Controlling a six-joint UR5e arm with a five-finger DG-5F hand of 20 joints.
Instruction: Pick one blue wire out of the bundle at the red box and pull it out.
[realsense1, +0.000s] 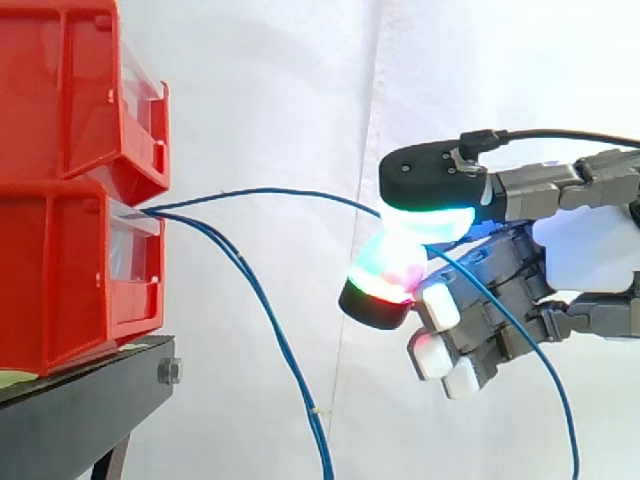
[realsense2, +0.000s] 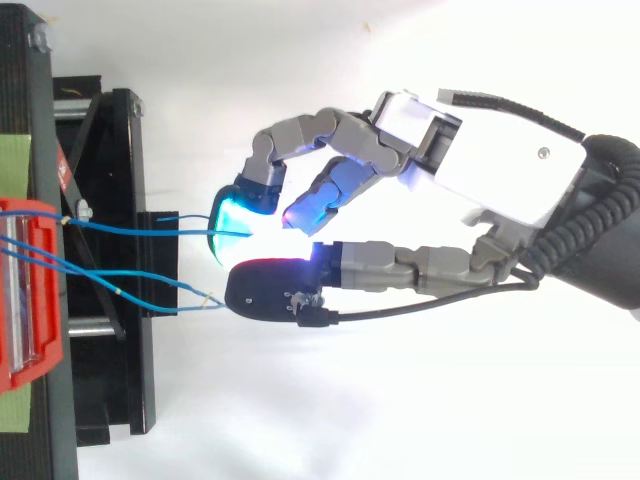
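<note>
The blue wire (realsense1: 270, 192) leaves the front of the lower red box (realsense1: 60, 280) at the left and runs nearly level, in a shallow arch, rightward to the hand (realsense1: 590, 250). Past the hand its free end slants down to the right. The hand pinches the wire between two glowing pads (realsense1: 425, 222), its remaining fingers curled beneath, while the other blue wires (realsense1: 280, 345) sag from the same box, which rests on the black stand (realsense1: 80, 410).
</note>
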